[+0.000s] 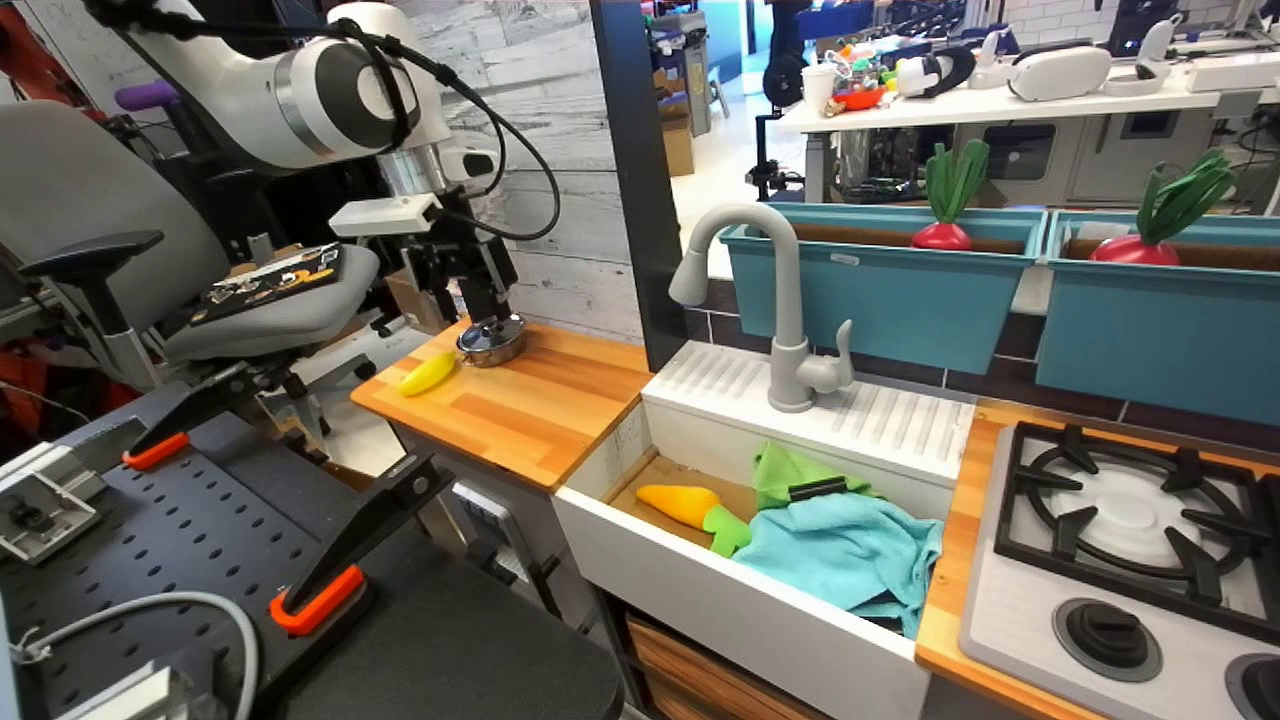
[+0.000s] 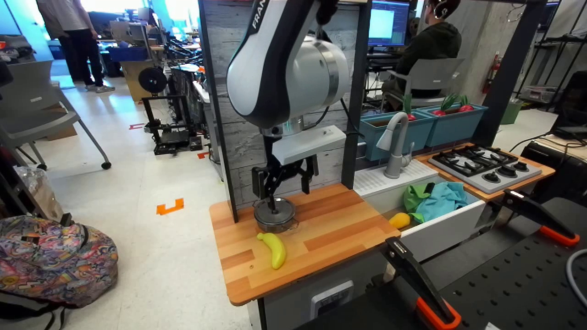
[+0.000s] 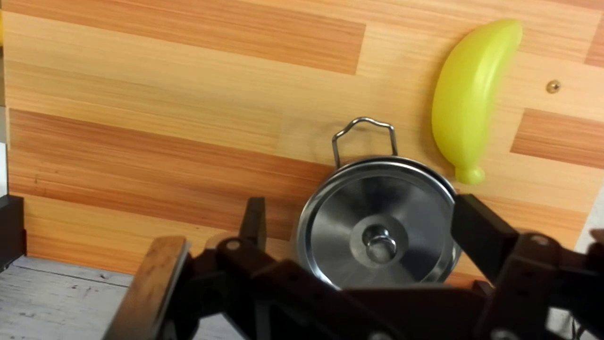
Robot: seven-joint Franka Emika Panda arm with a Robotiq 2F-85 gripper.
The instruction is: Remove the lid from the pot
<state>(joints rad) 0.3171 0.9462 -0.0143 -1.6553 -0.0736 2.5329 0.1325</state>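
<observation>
Arm [image 2: 293,78] reaches down over worktop [image 2: 339,220], in front of wall panel [image 1: 580,120]; sink [image 1: 740,610] adjoins worktop, per both exterior views; gripper [image 2: 283,190] points down above pot [image 2: 275,226], fingers [image 3: 486,236] spread well apart; pot upright on worktop, nr. panel; lid [image 3: 373,200] is on pot, below gripper in both exterior views; in wrist view it shows mostly betw. the two fingers, one of them covering a bit of rim; banana [image 3: 472,101] on worktop, just beside pot; wire handle [image 3: 363,120] juts from pot on side away from panel; knob [image 3: 380,248] mid-lid, approx. midway betw. fingers in wrist view; can't tell if any gripper part touches it.
</observation>
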